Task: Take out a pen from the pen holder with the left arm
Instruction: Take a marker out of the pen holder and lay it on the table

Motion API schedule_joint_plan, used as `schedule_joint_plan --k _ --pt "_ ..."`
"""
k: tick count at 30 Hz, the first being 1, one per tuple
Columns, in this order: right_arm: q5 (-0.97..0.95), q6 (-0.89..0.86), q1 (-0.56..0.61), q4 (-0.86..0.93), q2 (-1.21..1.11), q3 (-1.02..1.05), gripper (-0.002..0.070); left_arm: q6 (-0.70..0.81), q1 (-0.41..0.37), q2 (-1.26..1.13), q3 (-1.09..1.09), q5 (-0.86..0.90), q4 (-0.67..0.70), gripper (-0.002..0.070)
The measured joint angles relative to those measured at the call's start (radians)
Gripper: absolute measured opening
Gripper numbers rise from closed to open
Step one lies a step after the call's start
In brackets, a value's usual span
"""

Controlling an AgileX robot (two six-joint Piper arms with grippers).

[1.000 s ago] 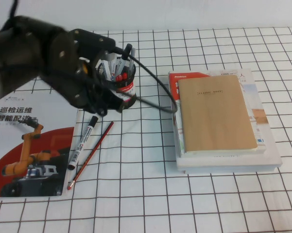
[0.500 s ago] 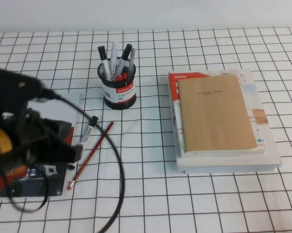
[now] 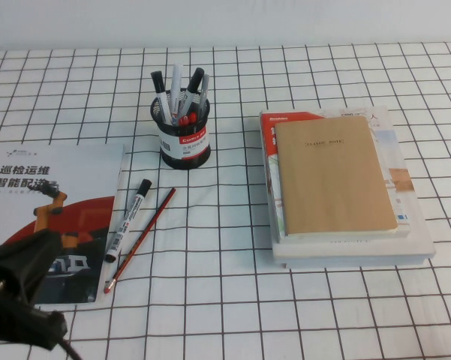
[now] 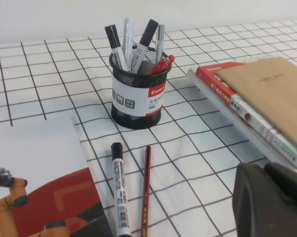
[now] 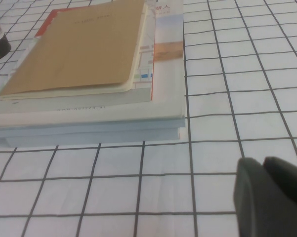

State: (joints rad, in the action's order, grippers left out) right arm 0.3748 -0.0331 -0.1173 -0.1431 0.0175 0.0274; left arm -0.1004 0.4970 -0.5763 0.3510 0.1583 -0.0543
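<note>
We note the left gripper (image 4: 267, 173) and right gripper (image 5: 265, 168) apart from the cylindrical black mesh pen holder (image 4: 138, 94), both with fingers closed on nothing.

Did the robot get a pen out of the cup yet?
Looks done: a marker and a red pencil lie on the table outside the pen holder, which holds more pens. In hand: nothing; the left gripper is shut and empty, low on the near side of the marker. The right gripper sits shut near the book stack. Left: probably nothing, though I can't tell who laid the marker there.
</note>
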Motion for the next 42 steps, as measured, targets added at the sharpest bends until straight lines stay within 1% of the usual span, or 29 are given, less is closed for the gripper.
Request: schedule_joint_plan --k 10,14,17,18,21,27,30,35,42 --pt "0.0 0.0 0.0 0.0 0.0 0.0 -0.0015 0.0 0.0 0.034 -0.024 -0.004 -0.001 -0.0003" --pt "0.0 0.0 0.0 0.0 0.0 0.0 -0.0015 0.005 0.0 0.042 -0.046 -0.057 -0.009 -0.0003" --pt "0.0 0.0 0.0 0.0 0.0 0.0 -0.0015 0.047 -0.002 0.068 -0.078 -0.096 0.001 -0.0003" --pt "0.0 0.0 0.0 0.0 0.0 0.0 -0.0015 0.106 -0.021 0.108 -0.113 -0.129 0.045 -0.0003" --pt "0.0 0.0 0.0 0.0 0.0 0.0 -0.0015 0.165 -0.095 0.19 -0.17 -0.168 0.104 -0.0003" --pt "0.0 0.0 0.0 0.0 0.0 0.0 -0.0015 0.182 -0.269 0.383 -0.278 -0.179 0.122 -0.0003" --pt "0.0 0.0 0.0 0.0 0.0 0.0 -0.0015 0.173 -0.332 0.478 -0.32 -0.179 0.122 -0.0003" --pt "0.0 0.0 0.0 0.0 0.0 0.0 -0.0015 0.139 -0.35 0.578 -0.373 -0.165 0.122 -0.0003" --pt "0.0 0.0 0.0 0.0 0.0 0.0 -0.0015 0.112 -0.35 0.583 -0.375 -0.04 0.122 -0.0003"
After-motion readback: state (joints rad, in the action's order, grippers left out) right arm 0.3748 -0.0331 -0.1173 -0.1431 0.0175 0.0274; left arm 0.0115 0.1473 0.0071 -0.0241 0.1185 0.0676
